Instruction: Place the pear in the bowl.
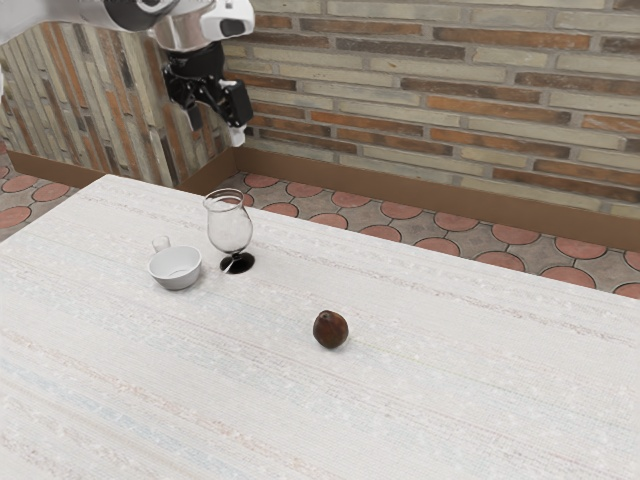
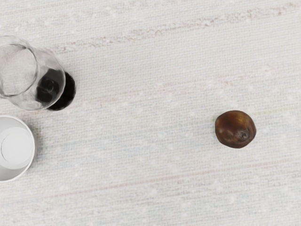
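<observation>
A table [image 1: 420, 400] with a whitish, woven-looking top, crossed by faint streaks of grey, tan and pale blue, takes up most of the exterior view. Behind it stands a brick wall [image 1: 400, 70] in cream, orange and dark brown, with a plain brown skirting [image 1: 400, 178] along its foot. The floor [image 1: 400, 230] has round reddish tiles set among grey-brown ones.

The arm [image 1: 100, 12], white and grey, comes in at the exterior view's upper left. Its black gripper [image 1: 216, 130] is held up, well apart from the pear and the bowl. Its two fingers stand apart with a gap between them, so it is released and grasps nothing.

A clear stemmed glass [image 1: 230, 228] stands upright on a round black foot [image 1: 237, 263]. Near it, toward the exterior view's left, is a white bowl [image 1: 176, 270], upright, its pale bottom marked with a thin circle. The pear [image 1: 331, 331] rests directly on the table, outside the bowl and well apart from both bowl and glass, toward the exterior view's right. It is dark reddish brown with amber patches, its stem end showing. Just beyond the bowl is a small pale thing [image 1: 161, 243], too small to identify.
</observation>
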{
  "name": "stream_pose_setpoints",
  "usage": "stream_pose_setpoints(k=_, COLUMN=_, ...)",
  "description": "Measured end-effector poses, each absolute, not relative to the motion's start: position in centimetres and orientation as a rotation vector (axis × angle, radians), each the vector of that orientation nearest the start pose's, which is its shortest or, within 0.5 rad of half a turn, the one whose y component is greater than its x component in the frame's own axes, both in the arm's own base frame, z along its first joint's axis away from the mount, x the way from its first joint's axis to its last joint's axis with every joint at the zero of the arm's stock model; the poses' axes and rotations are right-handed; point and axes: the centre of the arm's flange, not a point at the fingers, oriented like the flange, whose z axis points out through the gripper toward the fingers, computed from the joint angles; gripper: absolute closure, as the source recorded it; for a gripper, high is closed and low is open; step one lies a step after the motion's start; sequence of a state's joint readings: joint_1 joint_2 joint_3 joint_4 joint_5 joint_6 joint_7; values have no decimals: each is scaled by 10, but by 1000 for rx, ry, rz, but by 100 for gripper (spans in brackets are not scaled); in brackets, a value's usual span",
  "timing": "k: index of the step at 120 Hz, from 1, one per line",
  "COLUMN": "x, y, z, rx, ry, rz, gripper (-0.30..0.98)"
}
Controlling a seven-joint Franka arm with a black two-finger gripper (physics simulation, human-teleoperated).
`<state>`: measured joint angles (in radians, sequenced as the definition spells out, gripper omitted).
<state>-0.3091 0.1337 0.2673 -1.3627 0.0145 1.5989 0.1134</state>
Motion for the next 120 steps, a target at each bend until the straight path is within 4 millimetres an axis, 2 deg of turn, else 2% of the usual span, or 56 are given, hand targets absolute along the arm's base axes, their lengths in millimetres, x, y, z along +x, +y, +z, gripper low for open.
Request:
stream_pose_setpoints(k=10, x=600, y=-45, z=646, rx=-3070, ry=283, rz=-153, gripper=0)
stream_pose_setpoints(k=20, x=613, y=-54, z=612, rx=-3065, ry=312, rz=-70, gripper=0)
stream_pose_setpoints(k=28, x=620, y=-65, z=577, rx=-3067, ry=344, rz=9, gripper=0)
stream_pose_setpoints(k=37, x=619, y=-104, z=540, rx=-3063, ry=443, rz=73, gripper=0)
stream_pose_setpoints(k=42, x=616, y=-115, z=518, rx=-3081, ry=462, rz=124, gripper=0)
stream_pose_setpoints(k=56, x=610, y=-123, z=454, rx=-3169, ry=431, rz=223, gripper=0)
stream_pose_setpoints(k=82, x=631, y=-136, z=345, rx=-3280, ry=297, rz=323, gripper=0)
stream_pose_setpoints(k=95, x=638, y=-136, z=316, rx=-3298, ry=252, rz=316, gripper=0)
stream_pose_setpoints(k=120, x=652, y=-135, z=285, rx=-3303, ry=206, rz=213, gripper=0)
